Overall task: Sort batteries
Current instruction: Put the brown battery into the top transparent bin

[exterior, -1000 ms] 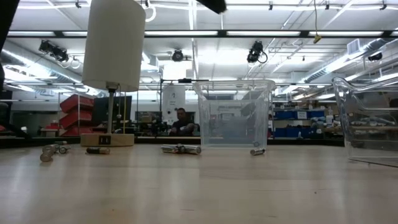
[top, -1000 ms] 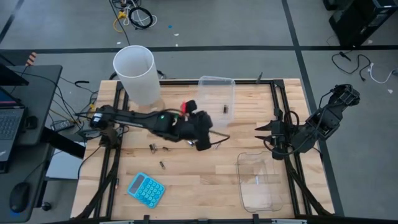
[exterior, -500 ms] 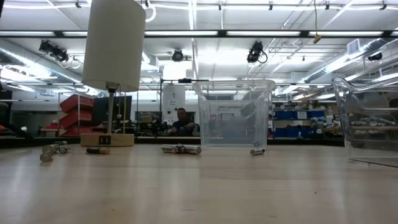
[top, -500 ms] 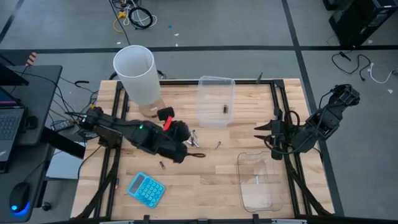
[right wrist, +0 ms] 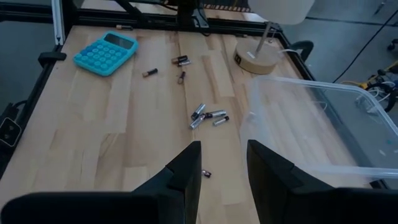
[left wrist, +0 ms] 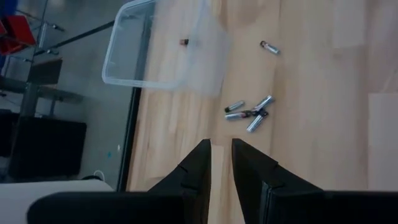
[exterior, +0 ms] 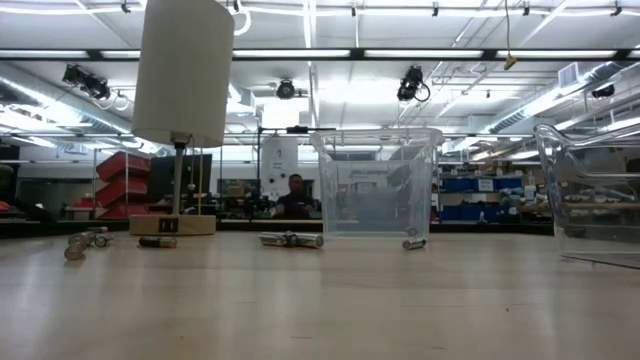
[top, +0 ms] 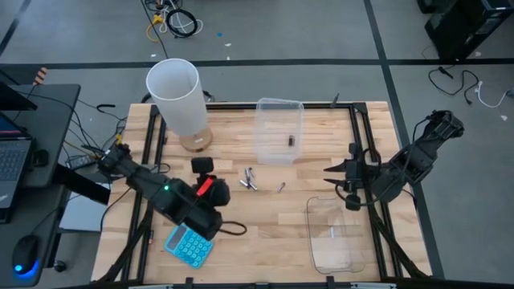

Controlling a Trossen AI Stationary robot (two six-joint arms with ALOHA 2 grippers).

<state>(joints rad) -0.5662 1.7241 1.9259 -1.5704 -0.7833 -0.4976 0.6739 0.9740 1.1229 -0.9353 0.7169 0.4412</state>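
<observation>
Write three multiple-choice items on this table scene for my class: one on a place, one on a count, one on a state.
1. Where is the blue calculator?
A. In a tub
B. On the bare table
C. Under the lamp

2. How many batteries lie in the clear tub beside the lamp?
A. One
B. Four
C. None

3. How is the right gripper?
A. Shut on a battery
B. Shut on the calculator
C. Open, empty

Key:
1 B, it lies flat on the wood outside both tubs.
2 A, a single dark battery shows through its floor.
3 C, its fingers stand apart with nothing between them.
</observation>
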